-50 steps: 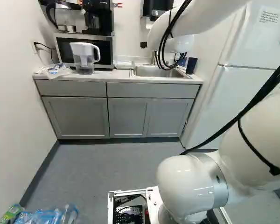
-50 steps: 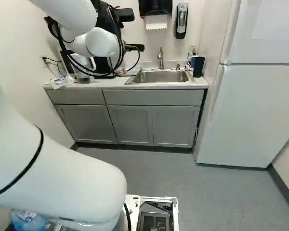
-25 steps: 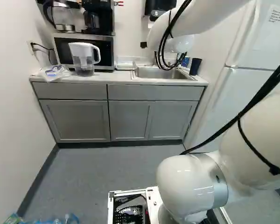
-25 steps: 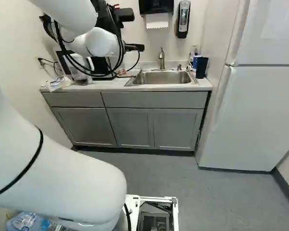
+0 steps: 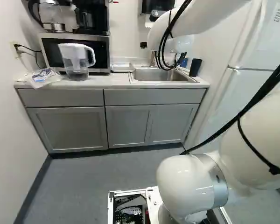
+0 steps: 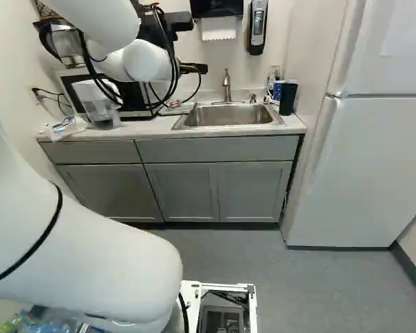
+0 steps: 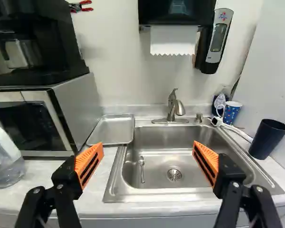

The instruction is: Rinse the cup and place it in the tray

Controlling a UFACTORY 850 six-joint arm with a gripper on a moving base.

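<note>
Part of my black gripper (image 6: 196, 69) shows beside the white wrist in the right base view. In the wrist view the gripper (image 7: 147, 164) stands wide open, nothing between its orange pads, facing the sink (image 7: 180, 164). A dark blue cup (image 7: 268, 138) stands on the counter beyond the sink's far side from the microwave, left of the fridge in the right base view. Behind it is a smaller blue patterned cup (image 7: 232, 113). An empty metal tray (image 7: 112, 129) lies between microwave and sink. The faucet (image 7: 173, 107) rises behind the basin.
A microwave (image 5: 74, 52) with a coffee maker on top and a water pitcher (image 5: 76, 60) in front take up the counter's other end. Cabinets (image 5: 67, 128) face the base; a fridge (image 6: 371, 166) stands at the right. Bottles (image 6: 45, 325) lie low beside the base.
The base has moved closer to the counter and turned slightly, so the counter looks larger and its microwave end has shifted left in both base views. The arm holds its pose.
</note>
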